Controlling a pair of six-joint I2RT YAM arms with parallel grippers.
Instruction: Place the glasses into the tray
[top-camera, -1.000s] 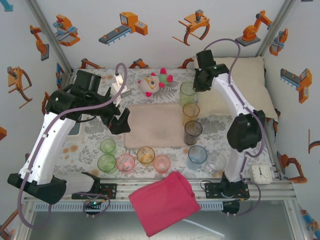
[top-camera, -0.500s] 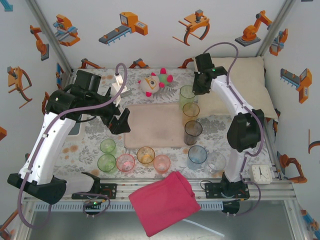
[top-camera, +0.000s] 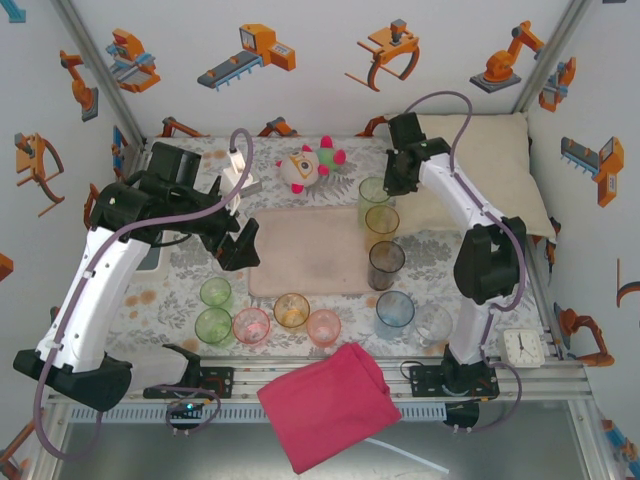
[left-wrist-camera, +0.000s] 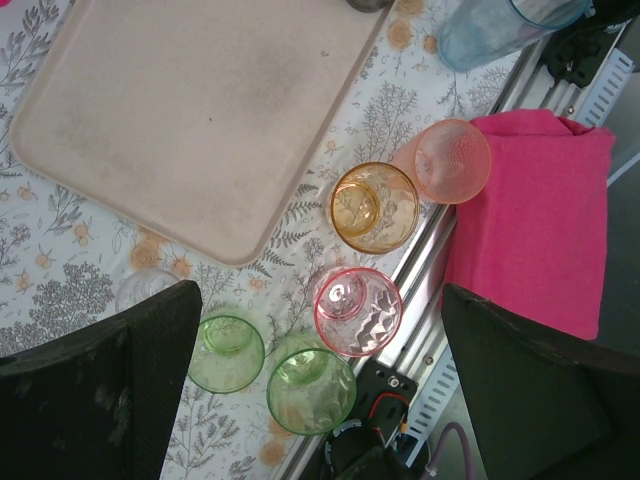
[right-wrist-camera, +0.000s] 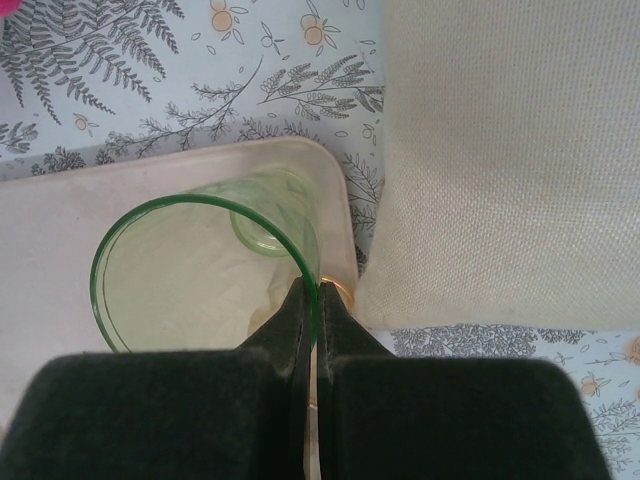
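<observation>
My right gripper (right-wrist-camera: 312, 290) is shut on the rim of a tall green glass (right-wrist-camera: 205, 270), pinching its wall between the fingers. The glass's base shows over the far right corner of the pale pink tray (right-wrist-camera: 60, 220); I cannot tell whether it rests there. In the top view this green glass (top-camera: 376, 190) stands beside the tray (top-camera: 300, 250), with a yellowish glass (top-camera: 381, 225) and a smoky one (top-camera: 386, 264) in line below it. My left gripper (top-camera: 238, 243) hangs open, holding nothing, over the tray's left edge. Below it sit green (left-wrist-camera: 311, 390), pink (left-wrist-camera: 357, 310) and orange (left-wrist-camera: 375, 207) glasses.
A cream pillow (top-camera: 470, 170) lies right of the tray, close to the held glass. A plush toy (top-camera: 310, 165) sits at the back. A pink cloth (top-camera: 325, 405) drapes over the front rail, and a small clock (top-camera: 520, 347) stands at front right. Blue (top-camera: 394, 312) and clear (top-camera: 433, 323) glasses stand near the right arm.
My right gripper has moved down slightly with the green glass in it. The left arm has barely moved.
</observation>
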